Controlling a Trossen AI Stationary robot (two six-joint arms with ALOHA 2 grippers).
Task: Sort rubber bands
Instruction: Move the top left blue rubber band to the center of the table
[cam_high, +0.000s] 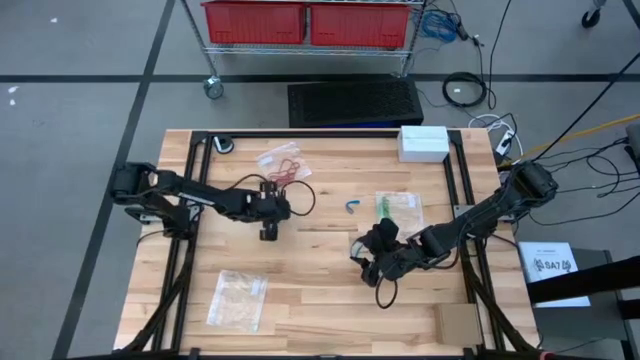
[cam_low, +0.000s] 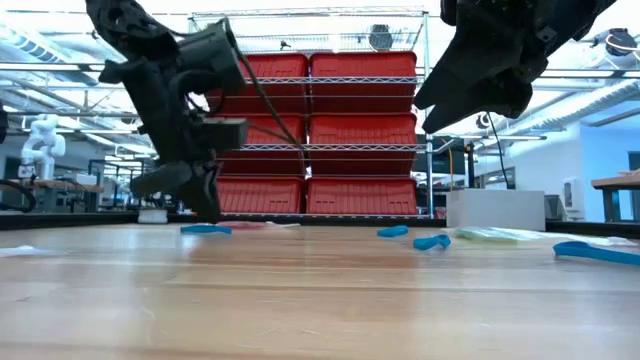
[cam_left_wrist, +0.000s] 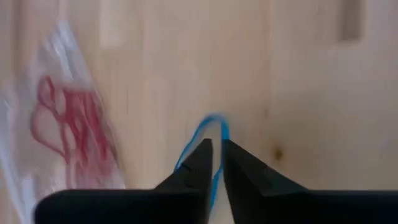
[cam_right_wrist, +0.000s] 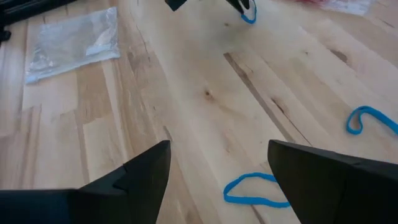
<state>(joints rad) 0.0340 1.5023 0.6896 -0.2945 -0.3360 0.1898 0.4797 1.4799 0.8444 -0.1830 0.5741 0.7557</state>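
Blue rubber band (cam_left_wrist: 211, 127) lies on tabletop (cam_high: 300, 300) near centre, close to left gripper (cam_left_wrist: 217, 148) fingers, nearly together but not holding it. Bag of red bands (cam_left_wrist: 68, 134) just beside, toward far edge. Right gripper (cam_right_wrist: 217, 158), fingers wide apart, hovers right of centre over another blue band (cam_right_wrist: 252, 190).

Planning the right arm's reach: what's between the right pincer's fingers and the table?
A blue rubber band lies flat on the bare wooden table, under the open right pincer; the right wrist view shows it.

Blue rubber bands (cam_right_wrist: 252, 189) flat on wood.
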